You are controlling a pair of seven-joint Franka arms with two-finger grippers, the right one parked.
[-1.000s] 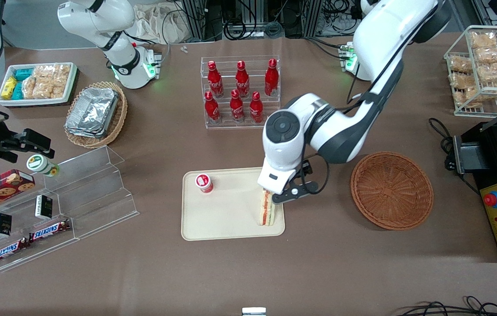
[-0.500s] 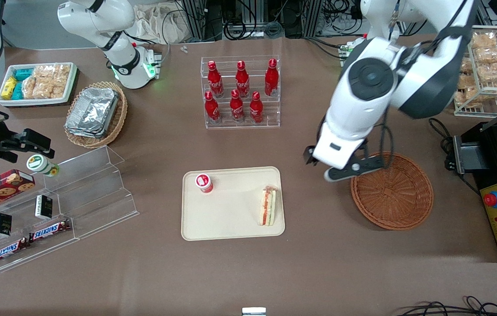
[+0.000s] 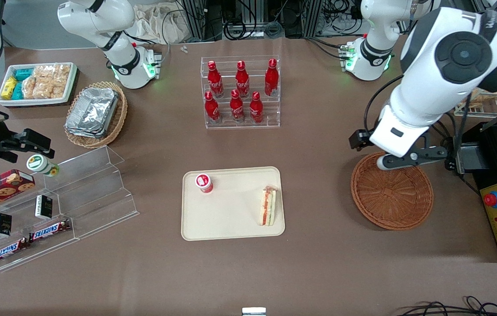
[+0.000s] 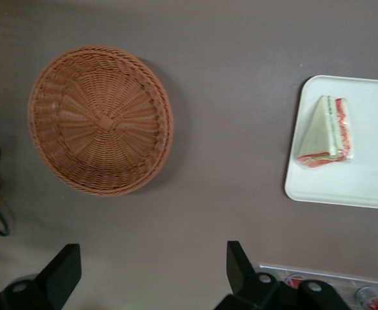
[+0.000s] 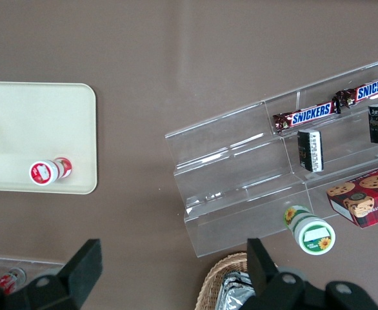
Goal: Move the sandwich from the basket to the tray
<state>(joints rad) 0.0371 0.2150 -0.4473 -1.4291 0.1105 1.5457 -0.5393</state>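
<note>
A brown surface (image 5: 176, 58) filled most of the right wrist view. The cream tray (image 5: 79, 139) lay on it with a small red-capped cup (image 5: 49, 171) standing upright near the rim. Well apart stood a clear stepped acrylic stand (image 5: 253, 174) holding two Snickers bars (image 5: 305, 116), two small dark packets (image 5: 311, 150) and a red cookie box (image 5: 363, 197). A green-and-white cup (image 5: 308, 231) lay at the stand's edge, beside a tan wicker basket (image 5: 231, 281) with foil trays. The left arm's gripper did not appear in this view.
</note>
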